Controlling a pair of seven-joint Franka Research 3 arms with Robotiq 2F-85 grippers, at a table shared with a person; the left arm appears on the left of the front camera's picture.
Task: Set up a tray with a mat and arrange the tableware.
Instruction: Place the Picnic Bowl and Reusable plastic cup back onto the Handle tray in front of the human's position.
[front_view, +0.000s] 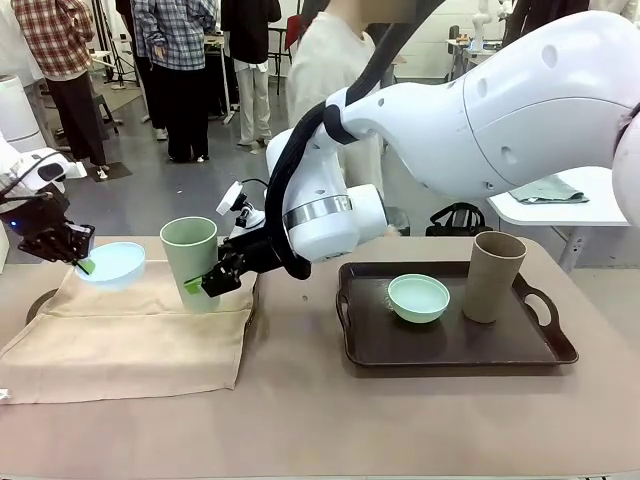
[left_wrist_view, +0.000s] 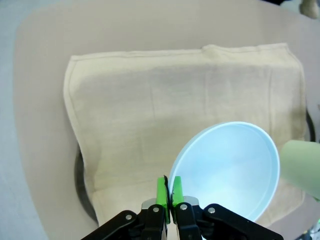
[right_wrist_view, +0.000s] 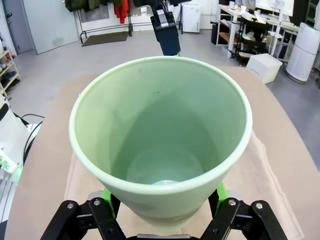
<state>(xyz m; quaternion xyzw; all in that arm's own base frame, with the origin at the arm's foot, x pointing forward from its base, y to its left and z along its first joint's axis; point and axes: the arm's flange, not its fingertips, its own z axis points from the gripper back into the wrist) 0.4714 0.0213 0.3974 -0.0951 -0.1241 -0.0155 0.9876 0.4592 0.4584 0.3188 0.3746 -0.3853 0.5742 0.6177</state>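
blue bowl (front_view: 112, 262) is pinched by its rim in the l. gripper (front_view: 85, 265), up over the cloth (front_view: 140, 335). green cup (front_view: 190, 250) is squeezed in the r. gripper (front_view: 205, 283). both are best carried slow & level to the tray (front_view: 450, 352), not bumped together.

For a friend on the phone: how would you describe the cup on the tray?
Find the dark tray on the right half of the table. Beside the low mint bowl on it stands a tall cup. It's tan-brown; the light green cup is off the tray.
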